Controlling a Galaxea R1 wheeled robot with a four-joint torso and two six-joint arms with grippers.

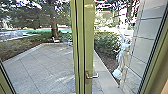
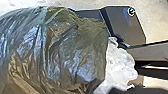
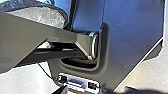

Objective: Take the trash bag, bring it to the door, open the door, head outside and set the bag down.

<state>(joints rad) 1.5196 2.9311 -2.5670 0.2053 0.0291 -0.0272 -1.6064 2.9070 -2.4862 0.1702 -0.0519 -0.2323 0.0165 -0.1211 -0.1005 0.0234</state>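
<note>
The trash bag (image 2: pixel 53 47), dark and shiny, bulges large in the left wrist view. Its pale, crumpled plastic (image 2: pixel 118 66) gathers beside the robot's body, where my left gripper (image 2: pixel 107 91) is shut on it. Crinkled translucent plastic (image 3: pixel 46 15) also appears behind a robot link in the right wrist view. Ahead in the head view stands a glazed door with a green frame (image 1: pixel 87 37). A metal lever handle (image 1: pixel 88 76) sits low on its middle upright. The door looks closed.
Beyond the glass lie grey paving (image 1: pixel 47 65), a tree trunk (image 1: pixel 54 28) and a hedge (image 1: pixel 107 42). A pale statue stands near the tiled wall (image 1: pixel 143 42) on the right. The robot's dark base (image 3: pixel 130 50) has a small connector panel (image 3: pixel 78 83).
</note>
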